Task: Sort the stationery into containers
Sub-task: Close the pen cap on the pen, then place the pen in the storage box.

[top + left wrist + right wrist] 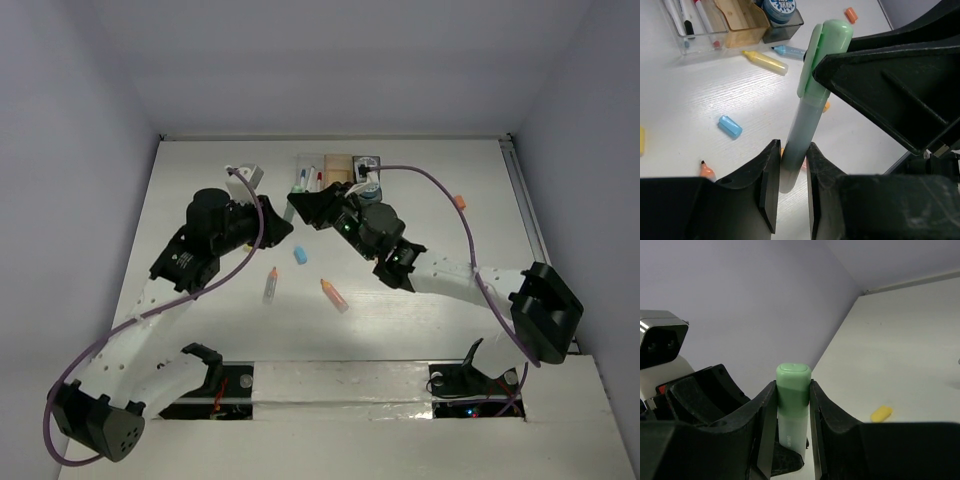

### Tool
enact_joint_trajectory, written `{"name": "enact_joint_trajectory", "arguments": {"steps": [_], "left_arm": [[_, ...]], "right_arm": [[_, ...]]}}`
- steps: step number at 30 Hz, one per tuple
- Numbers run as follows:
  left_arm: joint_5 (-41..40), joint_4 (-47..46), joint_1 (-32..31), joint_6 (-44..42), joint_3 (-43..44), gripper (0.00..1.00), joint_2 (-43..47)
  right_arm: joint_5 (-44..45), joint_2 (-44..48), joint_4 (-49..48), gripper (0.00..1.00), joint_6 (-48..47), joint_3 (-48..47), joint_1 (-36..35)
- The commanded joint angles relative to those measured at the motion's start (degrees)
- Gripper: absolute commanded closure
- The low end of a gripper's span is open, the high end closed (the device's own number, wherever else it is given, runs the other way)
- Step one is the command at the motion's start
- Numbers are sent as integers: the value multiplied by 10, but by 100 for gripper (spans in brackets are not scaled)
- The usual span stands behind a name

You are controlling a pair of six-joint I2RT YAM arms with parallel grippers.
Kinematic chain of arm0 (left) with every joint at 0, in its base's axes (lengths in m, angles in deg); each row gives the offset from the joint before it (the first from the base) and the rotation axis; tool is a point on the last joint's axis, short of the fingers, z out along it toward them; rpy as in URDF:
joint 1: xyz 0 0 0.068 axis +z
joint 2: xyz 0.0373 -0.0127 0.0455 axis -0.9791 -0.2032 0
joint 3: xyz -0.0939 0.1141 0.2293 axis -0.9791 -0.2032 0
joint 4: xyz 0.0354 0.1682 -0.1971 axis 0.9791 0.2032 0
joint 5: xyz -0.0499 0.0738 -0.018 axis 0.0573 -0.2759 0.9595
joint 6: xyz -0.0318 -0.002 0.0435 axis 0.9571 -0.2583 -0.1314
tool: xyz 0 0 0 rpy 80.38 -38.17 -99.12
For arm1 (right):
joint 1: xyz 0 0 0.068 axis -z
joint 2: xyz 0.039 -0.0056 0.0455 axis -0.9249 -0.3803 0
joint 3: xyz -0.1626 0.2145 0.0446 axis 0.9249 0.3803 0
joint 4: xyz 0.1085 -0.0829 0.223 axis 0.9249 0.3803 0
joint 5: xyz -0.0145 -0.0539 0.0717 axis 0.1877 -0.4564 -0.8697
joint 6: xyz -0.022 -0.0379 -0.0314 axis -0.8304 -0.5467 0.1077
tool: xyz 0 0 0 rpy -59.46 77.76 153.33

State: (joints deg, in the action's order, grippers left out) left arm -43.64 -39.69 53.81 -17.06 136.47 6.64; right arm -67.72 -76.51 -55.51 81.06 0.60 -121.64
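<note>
holding one green marker point(804, 112) between them, both arms meet above the table point(480, 170), just on the 6 o'clock side of the bins. left gripper point(791, 152) is clenched on the pale barrel end, right gripper point(792, 390) is clenched on the green cap end. marker is up off the table and in no bin.

counts:
- three containers joined in a row at the table's 12 o'clock: one clear bin point(700, 47), one orange bin point(747, 32), one dark grey bin point(790, 27).
- clear bin has at least three thin white pens point(687, 22); exact number hard to tell.
- dark grey bin shows one blue-white roll point(779, 7).
- orange bin contents: can't tell.

loose on the table, left wrist view:
- one yellow marker point(765, 61) and one blue marker point(790, 50), just beside the bins on their 6 o'clock side.
- one short blue piece point(730, 126) nearer centre.
- one orange-ended marker point(706, 171).
- one small orange bit point(851, 14), well apart from the bins at about 2 o'clock.

top view adds one orange marker point(333, 292) near centre. right wrist view shows one small yellow bit point(881, 413) lying alone.
</note>
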Motion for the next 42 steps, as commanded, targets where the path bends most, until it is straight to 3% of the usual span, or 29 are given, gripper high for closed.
{"name": "enact_joint_trajectory", "arguments": {"steps": [1,8,12,15,17,18,19,21,22,27,28,42], "left_arm": [[-171,-287,28,20,104,100,-6],[-180,-304,-14,22,149,100,-50],[-201,-293,-42,15,140,100,-53],[-188,-262,-49,15,107,100,-36],[-169,-248,-54,15,65,90,-18],[-166,-232,-54,13,52,81,6],[-170,-219,-54,10,27,65,20],[-179,-183,-54,6,1,51,60],[-180,-171,-54,3,-10,41,75],[-209,-118,-54,-3,-78,15,174],[-215,-113,-54,-6,-83,2,184],[-251,-90,-37,-36,-110,1,187]], "right_arm": [[-159,-8,132,100,22,63,-68],[-167,-22,116,100,39,78,-81],[-126,2,133,100,22,67,-81],[-115,19,152,100,-6,25,-25],[-133,13,159,100,-15,-5,39],[-143,7,162,100,-16,-37,62],[-146,-6,163,100,-17,-54,83],[-156,-28,183,100,-25,-99,134],[-158,-41,188,100,-26,-144,149],[-156,-138,230,100,-44,-248,209],[-157,-153,241,100,-52,-263,223],[-64,-393,450,100,-207,-532,261]]}}
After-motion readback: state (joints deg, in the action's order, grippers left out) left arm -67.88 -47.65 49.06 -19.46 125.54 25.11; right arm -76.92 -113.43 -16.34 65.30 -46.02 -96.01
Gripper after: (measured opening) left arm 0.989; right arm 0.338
